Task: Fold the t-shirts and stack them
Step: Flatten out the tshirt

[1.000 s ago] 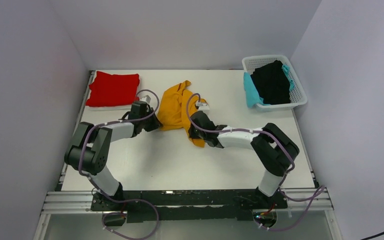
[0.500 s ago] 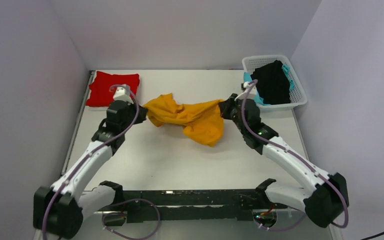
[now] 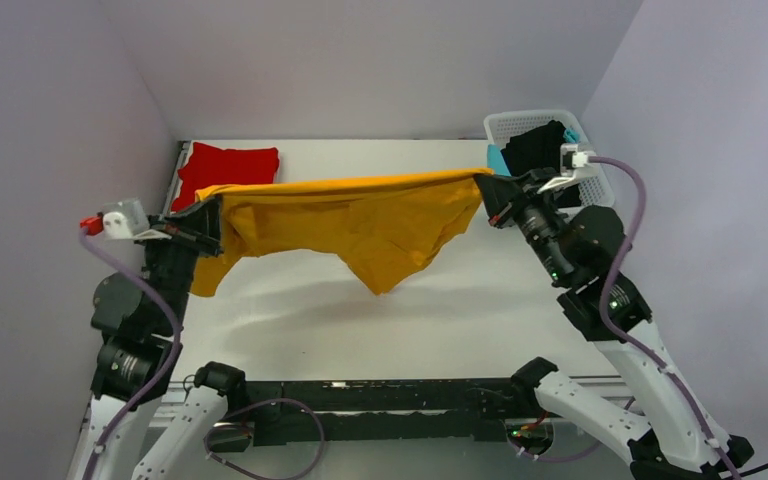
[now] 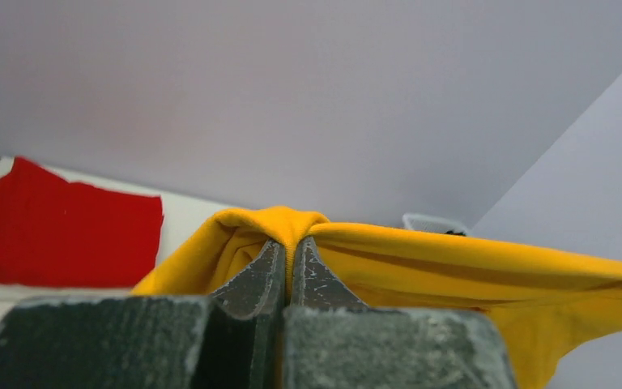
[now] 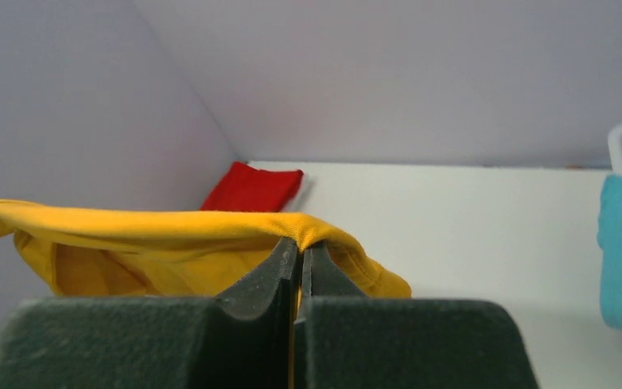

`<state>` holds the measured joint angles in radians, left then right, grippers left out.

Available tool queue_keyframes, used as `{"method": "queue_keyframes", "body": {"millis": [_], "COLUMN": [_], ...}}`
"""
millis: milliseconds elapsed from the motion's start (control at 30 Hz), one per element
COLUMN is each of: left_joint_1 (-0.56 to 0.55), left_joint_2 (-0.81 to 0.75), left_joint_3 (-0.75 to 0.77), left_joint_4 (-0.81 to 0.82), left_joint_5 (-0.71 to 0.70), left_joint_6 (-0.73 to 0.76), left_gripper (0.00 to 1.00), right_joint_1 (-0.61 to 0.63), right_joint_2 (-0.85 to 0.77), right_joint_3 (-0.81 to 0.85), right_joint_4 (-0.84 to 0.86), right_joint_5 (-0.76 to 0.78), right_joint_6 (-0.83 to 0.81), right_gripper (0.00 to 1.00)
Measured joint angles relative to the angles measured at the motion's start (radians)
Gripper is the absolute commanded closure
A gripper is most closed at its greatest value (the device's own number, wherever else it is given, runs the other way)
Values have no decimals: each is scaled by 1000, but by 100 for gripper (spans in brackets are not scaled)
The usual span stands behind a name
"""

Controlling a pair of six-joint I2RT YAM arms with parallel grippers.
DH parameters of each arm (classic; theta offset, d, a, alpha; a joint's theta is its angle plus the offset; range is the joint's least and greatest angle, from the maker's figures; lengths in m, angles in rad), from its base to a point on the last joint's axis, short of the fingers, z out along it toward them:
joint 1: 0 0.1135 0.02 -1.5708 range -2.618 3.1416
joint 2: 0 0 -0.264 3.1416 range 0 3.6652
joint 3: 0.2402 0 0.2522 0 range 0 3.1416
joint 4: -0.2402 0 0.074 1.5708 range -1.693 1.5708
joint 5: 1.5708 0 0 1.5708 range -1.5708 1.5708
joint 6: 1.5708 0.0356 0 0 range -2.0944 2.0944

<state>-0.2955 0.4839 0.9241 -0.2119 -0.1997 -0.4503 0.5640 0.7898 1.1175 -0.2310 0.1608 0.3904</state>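
Left gripper (image 3: 216, 208) is clamped on one end of the mustard-orange t-shirt (image 3: 360, 220), and the other end is pinched by the right gripper (image 3: 484, 190). The shirt is held stretched between them above the table (image 3: 460, 310). The red t-shirt (image 3: 237, 163) is seen folded at the far left corner.
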Motion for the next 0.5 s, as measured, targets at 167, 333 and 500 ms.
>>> {"method": "queue_keyframes", "body": {"millis": [167, 333, 500], "left_joint_1": [-3, -2, 32], "left_joint_2": [-22, 166, 508], "left_joint_3": [42, 129, 342], "left_joint_4": [26, 35, -10], "left_joint_5": [4, -17, -5], "left_joint_6": [23, 69, 164], "left_gripper": [100, 100, 100], "right_joint_1": [2, -3, -90], "right_joint_2": [-5, 101, 332], "right_joint_3": [80, 121, 240], "right_joint_4": [-8, 1, -2], "right_joint_5": [-42, 15, 16], "right_joint_6": [-43, -101, -145], "right_gripper": [100, 100, 100]}}
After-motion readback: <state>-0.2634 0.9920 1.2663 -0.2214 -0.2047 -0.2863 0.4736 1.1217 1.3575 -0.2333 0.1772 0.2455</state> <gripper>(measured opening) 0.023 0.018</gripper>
